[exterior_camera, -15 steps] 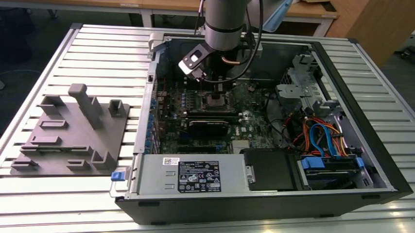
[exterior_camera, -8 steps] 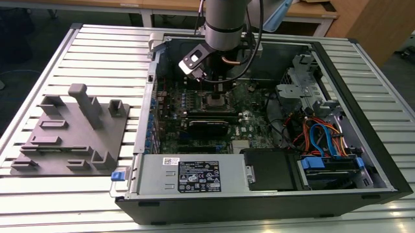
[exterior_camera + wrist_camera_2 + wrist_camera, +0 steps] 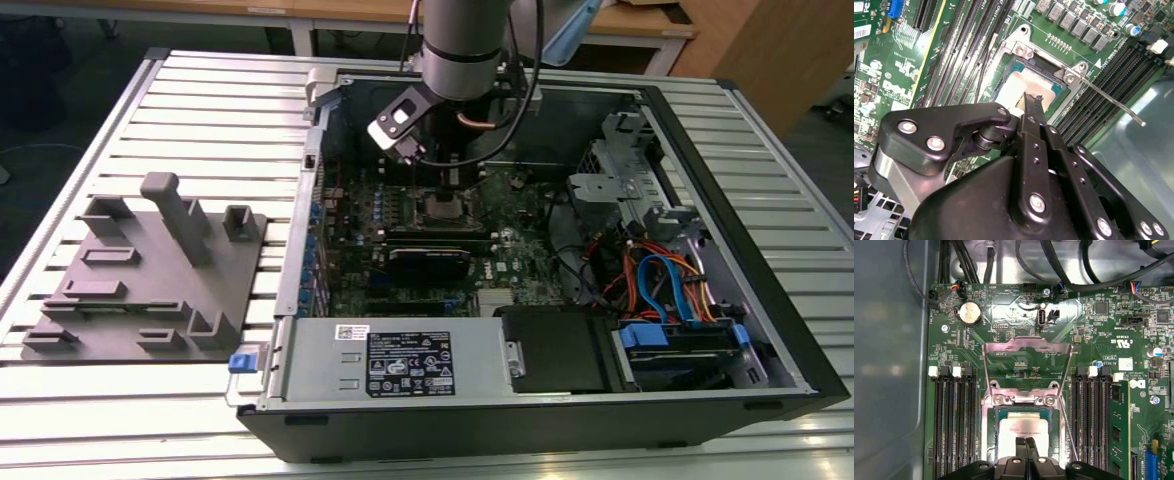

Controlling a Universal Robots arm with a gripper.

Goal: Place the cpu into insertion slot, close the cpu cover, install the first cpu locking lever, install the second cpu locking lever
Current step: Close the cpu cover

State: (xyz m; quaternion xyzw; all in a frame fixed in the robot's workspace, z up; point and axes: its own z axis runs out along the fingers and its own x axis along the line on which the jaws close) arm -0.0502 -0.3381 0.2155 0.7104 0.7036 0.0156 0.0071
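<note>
First wrist view shows me the cpu lying flat in the slot, silver top up. The jaws are shut together with nothing between them, their tips over the chip's middle; I can't tell whether they touch it. The cover stands raised on its hinge just beyond the chip, not yet closed. In the second wrist view a lever sticks out free over the memory slots, unlatched. In the exterior view the arm hangs in the upper middle of the frame, reaching down into the open case on the bench. My worry from here is the chip's seating. If it isn't fully keyed in, a downward push from the closed tips could bend the pins under it, and a sideways drag could skew it in the slot. The raised cover is also close to the jaws, so I judge a careless sweep could catch its frame or the loose lever and strain the hinge.
</note>
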